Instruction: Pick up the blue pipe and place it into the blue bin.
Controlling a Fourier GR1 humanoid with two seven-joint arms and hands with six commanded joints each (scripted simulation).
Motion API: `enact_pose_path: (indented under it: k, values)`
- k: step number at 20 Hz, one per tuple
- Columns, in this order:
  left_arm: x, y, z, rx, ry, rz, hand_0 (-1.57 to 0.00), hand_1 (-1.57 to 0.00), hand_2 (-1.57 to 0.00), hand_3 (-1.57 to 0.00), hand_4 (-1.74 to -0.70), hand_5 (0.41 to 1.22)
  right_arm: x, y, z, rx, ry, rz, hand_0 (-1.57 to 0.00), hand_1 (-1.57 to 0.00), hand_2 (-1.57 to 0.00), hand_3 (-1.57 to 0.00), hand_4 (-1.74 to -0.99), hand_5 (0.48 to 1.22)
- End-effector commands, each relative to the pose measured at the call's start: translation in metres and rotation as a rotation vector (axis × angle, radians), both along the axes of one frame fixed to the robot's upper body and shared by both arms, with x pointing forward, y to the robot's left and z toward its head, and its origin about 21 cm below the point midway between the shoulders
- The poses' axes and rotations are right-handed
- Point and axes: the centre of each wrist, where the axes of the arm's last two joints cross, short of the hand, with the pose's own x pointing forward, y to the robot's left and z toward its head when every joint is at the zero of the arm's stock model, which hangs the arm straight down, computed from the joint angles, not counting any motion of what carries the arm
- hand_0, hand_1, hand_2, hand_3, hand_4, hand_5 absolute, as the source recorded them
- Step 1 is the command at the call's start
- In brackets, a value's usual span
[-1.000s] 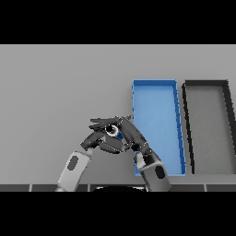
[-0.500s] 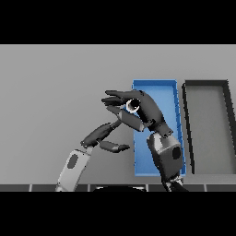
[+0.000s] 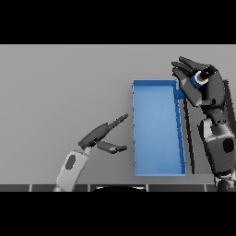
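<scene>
My right hand (image 3: 201, 87) is raised over the far right corner of the blue bin (image 3: 156, 133), with its fingers curled round the blue pipe (image 3: 195, 81). Only a small blue part of the pipe shows between the fingers, along with a dark round end. The bin is a long open tray lying lengthwise on the grey table, and its floor is bare. My left hand (image 3: 99, 137) rests low at the bin's left, fingers straight and pointing toward the bin, holding nothing.
A black bin (image 3: 189, 138) lies right of the blue one, mostly hidden behind my right arm. The grey table (image 3: 60, 87) stretches to the left and far side.
My right hand has carried the pipe up and to the right, from the bin's left edge to above its far right corner. The left hand has let go and stayed low on the left.
</scene>
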Motion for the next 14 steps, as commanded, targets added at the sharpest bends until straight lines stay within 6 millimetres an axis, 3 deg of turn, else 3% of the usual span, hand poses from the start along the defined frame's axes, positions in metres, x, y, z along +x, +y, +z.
enact_pose_path:
  k: [1, 8, 14]
  values:
    - [-0.001, -0.003, 0.0, 0.009, -0.001, 0.001, 0.0, 0.0, 0.0, 0.0, -0.87, 0.413, -0.004, -0.009, -0.009, 0.015, 0.039, -0.022, -1.57, -1.57, -1.57, -1.57, -1.741, 1.221]
    - [-0.002, -0.005, -0.001, 0.018, 0.016, -0.007, 0.0, 0.0, 0.0, 0.0, -0.87, 0.422, -0.037, -0.036, -0.078, 0.085, 0.289, -0.166, -1.57, -1.57, -1.57, -1.57, -1.741, 1.221]
    - [-0.005, -0.004, 0.0, 0.008, 0.013, 0.0, 0.0, 0.0, 0.0, 0.0, -0.88, 0.427, -0.066, -0.04, -0.145, 0.152, 0.553, -0.333, -1.57, -1.57, -1.57, -1.57, -1.741, 1.221]
